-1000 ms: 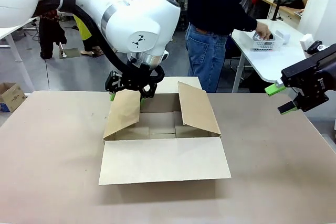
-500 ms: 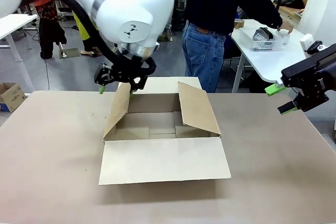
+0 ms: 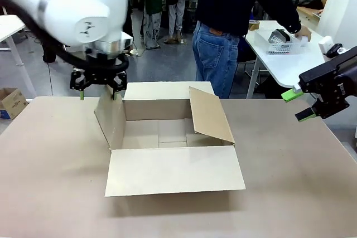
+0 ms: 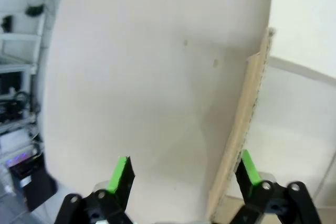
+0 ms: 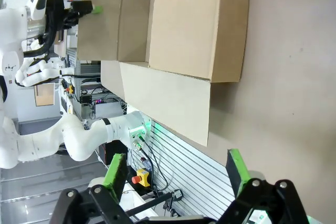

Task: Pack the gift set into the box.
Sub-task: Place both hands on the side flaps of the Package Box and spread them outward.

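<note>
- The box (image 3: pixel 173 172) sits open in the middle of the brown desk (image 3: pixel 50 188), its inside bare
- Its near flap (image 3: pixel 174 176) sticks out above the desk toward the bottom of the frame, and the far flap (image 3: pixel 167 89) is folded out and away
- The flap at picture right (image 3: pixel 211 116) leans in over the opening, while the flap at picture left (image 3: pixel 109 122) stands nearly upright, tipped slightly outward
- The left end effector (image 3: pixel 98 94) hangs in the upper left of the front view, just above the top edge of that upright flap
- In the left wrist view the left end effector (image 4: pixel 182 174) is spread wide, with the flap's thin edge (image 4: pixel 239 129) running up between the green pads (image 4: pixel 118 173), close to the pad at picture right; whether they touch I cannot tell
- The right end effector (image 3: pixel 297 105) hovers at the right edge of the front view, above the desk and well apart from the box
- In its own wrist view the right end effector (image 5: pixel 176 169) is spread with nothing between the pads, and the box (image 5: pixel 194 24) lies far off at the top of the frame
- The white basket (image 3: pixel 277 48) rests on a white side table (image 3: pixel 276 68) in the upper right, beyond the desk
- A person (image 3: pixel 234 4) stands beside that table, one hand (image 3: pixel 304 33) reaching just past the basket
</note>
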Robot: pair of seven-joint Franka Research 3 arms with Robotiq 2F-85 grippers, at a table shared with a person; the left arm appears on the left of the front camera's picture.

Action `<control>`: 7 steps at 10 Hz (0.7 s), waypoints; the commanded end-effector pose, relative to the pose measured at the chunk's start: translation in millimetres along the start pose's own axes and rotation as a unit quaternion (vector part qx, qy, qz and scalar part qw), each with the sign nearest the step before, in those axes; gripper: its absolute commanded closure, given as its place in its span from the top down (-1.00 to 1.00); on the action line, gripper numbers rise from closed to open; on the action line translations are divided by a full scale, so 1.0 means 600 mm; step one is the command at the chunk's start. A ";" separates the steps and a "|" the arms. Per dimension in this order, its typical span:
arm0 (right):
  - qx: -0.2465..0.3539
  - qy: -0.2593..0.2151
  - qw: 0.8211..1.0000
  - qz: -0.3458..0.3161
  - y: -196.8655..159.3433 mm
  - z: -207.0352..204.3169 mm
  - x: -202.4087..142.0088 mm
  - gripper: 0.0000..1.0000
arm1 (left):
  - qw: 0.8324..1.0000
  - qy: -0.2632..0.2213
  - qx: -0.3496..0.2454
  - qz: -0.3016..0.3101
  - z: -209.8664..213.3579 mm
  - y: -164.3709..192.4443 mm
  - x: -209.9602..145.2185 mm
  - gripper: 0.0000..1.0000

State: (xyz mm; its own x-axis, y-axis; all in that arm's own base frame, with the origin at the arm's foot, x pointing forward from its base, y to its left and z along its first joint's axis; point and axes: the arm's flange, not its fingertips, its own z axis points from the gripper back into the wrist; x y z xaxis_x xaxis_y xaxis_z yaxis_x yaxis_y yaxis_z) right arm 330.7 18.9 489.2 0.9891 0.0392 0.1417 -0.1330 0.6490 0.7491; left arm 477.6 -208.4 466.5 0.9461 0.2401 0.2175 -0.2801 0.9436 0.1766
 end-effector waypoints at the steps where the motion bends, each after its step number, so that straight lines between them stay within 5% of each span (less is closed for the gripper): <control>1: 0.006 0.001 1.000 0.004 0.000 -0.001 -0.003 1.00 | 0.993 0.017 -0.101 -0.065 -0.039 0.087 -0.012 1.00; 4: 0.006 0.001 1.000 0.004 0.000 -0.001 -0.003 1.00 | 0.960 0.013 -0.234 -0.156 -0.110 0.165 0.013 1.00; 5: 0.006 0.001 1.000 0.004 0.000 -0.001 -0.003 1.00 | 0.956 0.043 -0.259 -0.129 -0.135 0.182 0.032 1.00; 6: 0.006 0.001 1.000 0.004 0.000 -0.001 -0.003 1.00 | 0.977 -0.021 -0.185 -0.102 -0.087 0.140 0.014 1.00; 7: 0.006 0.001 1.000 0.004 0.000 -0.001 -0.003 1.00 | 0.977 -0.021 -0.185 -0.102 -0.087 0.140 0.014 1.00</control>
State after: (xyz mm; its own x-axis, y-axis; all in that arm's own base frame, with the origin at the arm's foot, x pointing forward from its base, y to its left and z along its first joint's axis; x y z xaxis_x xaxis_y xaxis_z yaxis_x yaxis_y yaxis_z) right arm 330.6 18.9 489.1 0.9892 0.0392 0.1415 -0.1329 0.6494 0.7487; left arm 473.8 -100.8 421.0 0.9713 0.0080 0.2378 0.0405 0.9793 -0.1985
